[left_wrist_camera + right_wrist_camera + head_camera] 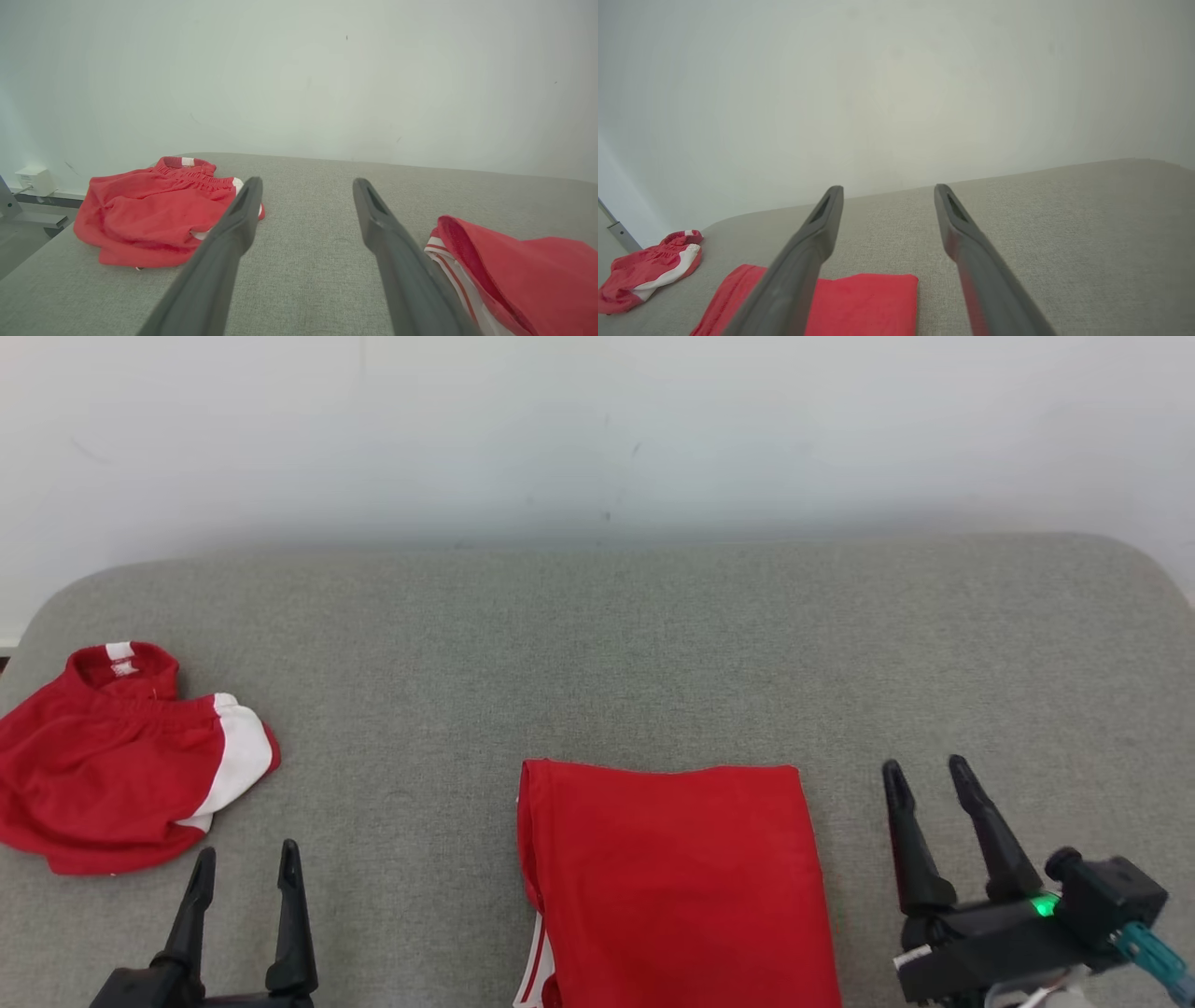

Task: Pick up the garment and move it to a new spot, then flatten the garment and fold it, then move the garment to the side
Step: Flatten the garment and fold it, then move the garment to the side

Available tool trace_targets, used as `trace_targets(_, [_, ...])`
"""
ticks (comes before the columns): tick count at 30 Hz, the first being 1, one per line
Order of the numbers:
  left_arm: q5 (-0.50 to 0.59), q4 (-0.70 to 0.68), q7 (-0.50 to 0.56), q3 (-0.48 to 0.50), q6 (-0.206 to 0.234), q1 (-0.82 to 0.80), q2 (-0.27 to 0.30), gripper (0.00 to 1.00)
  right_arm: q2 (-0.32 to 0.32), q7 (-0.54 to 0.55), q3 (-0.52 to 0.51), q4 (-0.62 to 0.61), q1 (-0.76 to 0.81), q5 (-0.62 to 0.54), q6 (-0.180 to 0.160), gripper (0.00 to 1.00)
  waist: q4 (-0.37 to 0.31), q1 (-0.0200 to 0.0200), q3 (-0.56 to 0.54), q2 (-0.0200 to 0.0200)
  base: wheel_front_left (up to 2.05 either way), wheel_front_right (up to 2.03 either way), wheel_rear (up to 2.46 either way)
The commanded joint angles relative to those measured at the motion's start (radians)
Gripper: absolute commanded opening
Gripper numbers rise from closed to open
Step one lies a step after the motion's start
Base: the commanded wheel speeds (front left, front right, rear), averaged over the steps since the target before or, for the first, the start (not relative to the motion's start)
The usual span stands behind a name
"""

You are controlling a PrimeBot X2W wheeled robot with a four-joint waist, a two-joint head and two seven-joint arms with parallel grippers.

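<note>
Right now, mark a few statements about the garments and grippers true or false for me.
1. The folded red garment lies between the left gripper and the right gripper. True.
2. The right gripper is shut on the folded red garment. False: it is open and empty, beside the garment.
3. The crumpled red-and-white garment lies toward the robot's left. True.
4. The two garments overlap. False: bare grey cushion separates them.
</note>
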Motion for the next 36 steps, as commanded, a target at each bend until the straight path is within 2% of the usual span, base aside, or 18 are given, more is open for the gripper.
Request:
trace_targets(1, [0.008,-0.005,0.000,0.007,-0.006,0.011,0.000,1.00,-0.003,-0.004,-0.023,-0.015,0.033,-0.022,-0.003,1.00,-0.013,0.0001,-0.017,0.0000,0.00,0.00,0.00])
trace_targets(6, [0.012,-0.006,0.000,0.020,-0.003,0.025,0.000,1.00,-0.014,-0.005,-0.059,-0.044,0.099,-0.080,-0.003,1.00,-0.027,0.0001,-0.038,0.0000,0.00,0.00,0.00])
trace_targets(24, [0.036,0.015,0.000,0.007,-0.003,0.093,0.000,1.00,0.035,-0.005,-0.086,-0.072,0.215,-0.179,-0.003,1.00,-0.011,0.0001,-0.072,0.0000,0.00,0.00,0.00])
trace_targets(36, [0.012,-0.007,0.000,-0.009,-0.041,0.117,0.008,1.00,0.049,-0.005,-0.095,-0.052,0.241,-0.194,-0.003,1.00,0.008,0.0001,-0.078,0.0000,0.00,0.00,0.00])
